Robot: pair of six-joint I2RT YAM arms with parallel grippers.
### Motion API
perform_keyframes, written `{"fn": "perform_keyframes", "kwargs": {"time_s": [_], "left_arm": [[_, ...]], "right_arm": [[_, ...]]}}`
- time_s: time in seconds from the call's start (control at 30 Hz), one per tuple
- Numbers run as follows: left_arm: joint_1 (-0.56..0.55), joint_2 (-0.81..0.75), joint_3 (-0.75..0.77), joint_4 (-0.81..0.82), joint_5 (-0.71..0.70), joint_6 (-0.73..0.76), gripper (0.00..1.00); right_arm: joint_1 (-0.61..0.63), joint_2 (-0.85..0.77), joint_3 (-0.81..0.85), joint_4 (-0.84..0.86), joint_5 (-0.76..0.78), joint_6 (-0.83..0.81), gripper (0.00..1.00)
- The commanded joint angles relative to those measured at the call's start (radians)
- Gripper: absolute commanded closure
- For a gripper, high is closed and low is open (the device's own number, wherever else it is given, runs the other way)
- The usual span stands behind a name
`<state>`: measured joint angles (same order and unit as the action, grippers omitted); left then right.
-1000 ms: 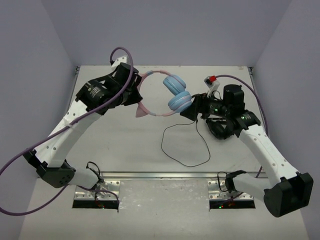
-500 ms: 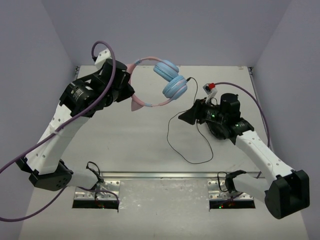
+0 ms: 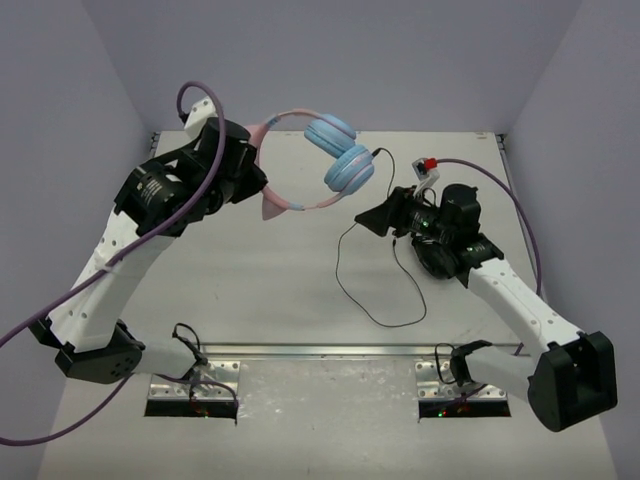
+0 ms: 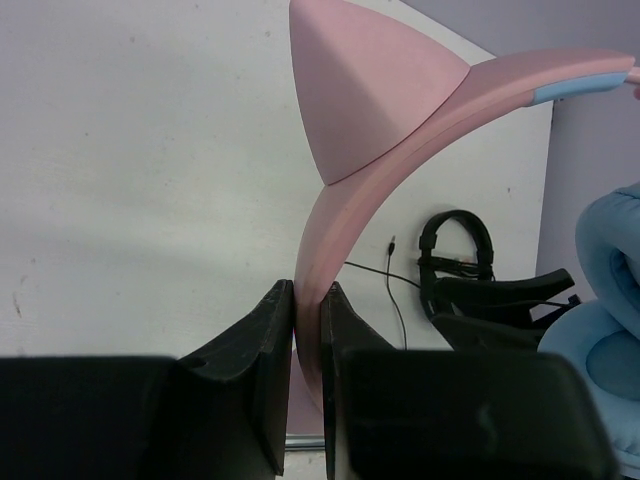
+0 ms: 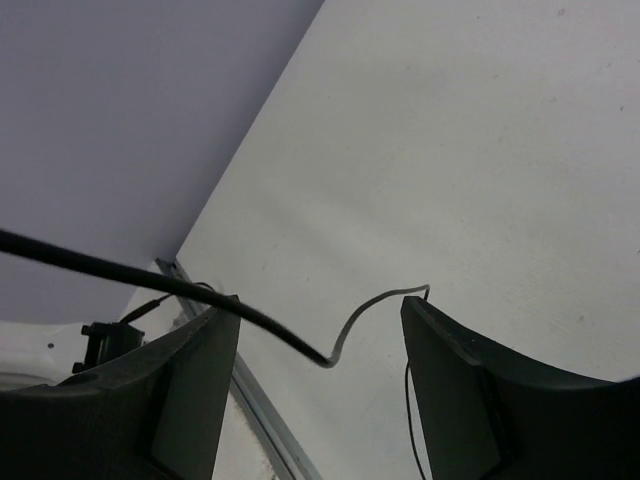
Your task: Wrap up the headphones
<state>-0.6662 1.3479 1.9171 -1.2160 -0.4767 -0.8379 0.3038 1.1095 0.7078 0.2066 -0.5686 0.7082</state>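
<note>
My left gripper [image 3: 257, 170] is shut on the pink band of the headphones [image 3: 300, 205] and holds them up in the air at the back left. The left wrist view shows both fingers [image 4: 262, 350] pinched on the band [image 4: 330, 230] just below a cat ear [image 4: 370, 90]. The two light blue ear cups [image 3: 349, 168] hang to the right. Their thin black cable [image 3: 338, 262] drops to the table and loops near the middle. My right gripper [image 3: 366, 222] is open, just below the cups. The cable [image 5: 260, 320] slants across the gap between its fingers [image 5: 318, 300].
A metal rail [image 3: 320, 351] runs along the table's near edge, by both arm bases. Grey walls close the table in on the left, back and right. A purple hose [image 3: 195, 95] arches above the left wrist.
The left arm has lifted the headphones up and back to the left, pulling the cable after them. The right gripper has come away from the ear cup and its jaws have narrowed a little.
</note>
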Motion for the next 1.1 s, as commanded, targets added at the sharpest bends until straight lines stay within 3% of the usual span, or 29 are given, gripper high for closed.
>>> {"fn": "perform_keyframes", "kwargs": {"time_s": [0.0, 0.3, 0.5, 0.7, 0.97, 1.07], "left_arm": [[0.002, -0.076, 0.045, 0.115, 0.007, -0.064, 1.00], [0.002, -0.084, 0.066, 0.101, 0.026, -0.066, 1.00], [0.002, -0.082, 0.069, 0.101, 0.029, -0.063, 1.00], [0.002, -0.076, 0.074, 0.098, 0.044, -0.064, 1.00], [0.002, -0.056, 0.117, 0.056, 0.029, -0.059, 1.00], [0.002, -0.038, 0.117, 0.029, -0.042, -0.047, 0.99]], "right_arm": [[0.004, 0.032, 0.058, 0.065, 0.093, -0.006, 0.34], [0.003, 0.124, 0.097, 0.134, 0.092, -0.035, 0.46], [0.037, 0.174, 0.142, 0.205, 0.084, -0.013, 0.45], [0.055, 0.211, 0.111, 0.293, 0.084, -0.009, 0.59], [0.069, 0.245, 0.130, 0.332, 0.076, -0.019, 0.99], [0.112, 0.195, 0.110, 0.236, 0.126, -0.074, 0.99]]}}
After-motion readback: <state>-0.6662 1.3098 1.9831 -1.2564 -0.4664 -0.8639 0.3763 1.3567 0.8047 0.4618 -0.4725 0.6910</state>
